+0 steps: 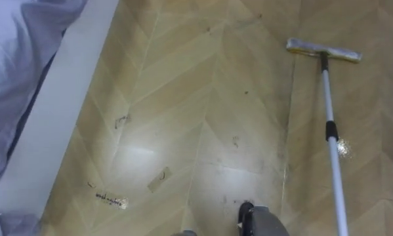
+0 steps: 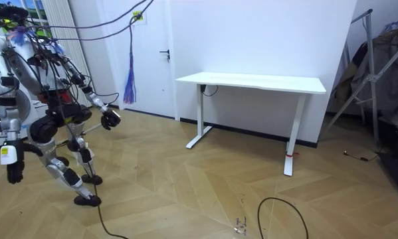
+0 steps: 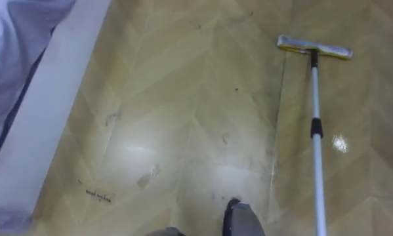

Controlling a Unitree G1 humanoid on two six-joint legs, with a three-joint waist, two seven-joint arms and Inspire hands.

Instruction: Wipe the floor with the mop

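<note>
**MOP: HEAD ON THE FLOOR, TO THE ROBOT'S RIGHT**

- Bed (image 1: 12,72): pale bedding and a white frame, along the left of the eye views.
- Floor (image 1: 183,98): herringbone wood with dark scuffs (image 1: 122,120) left of centre.
- Mop (image 1: 332,141): flat mop head (image 1: 323,50) far ahead on the right. The pole runs back toward the robot and out at the lower edge, so the long axis lies fore-and-aft.
- Right hand (image 2: 14,174): is raised in the room view and is judged the nearer to the pole.
- Left hand (image 2: 109,119): hangs low. Open or closed cannot be told for either hand.
- Table (image 2: 252,81): white, further right.
</note>
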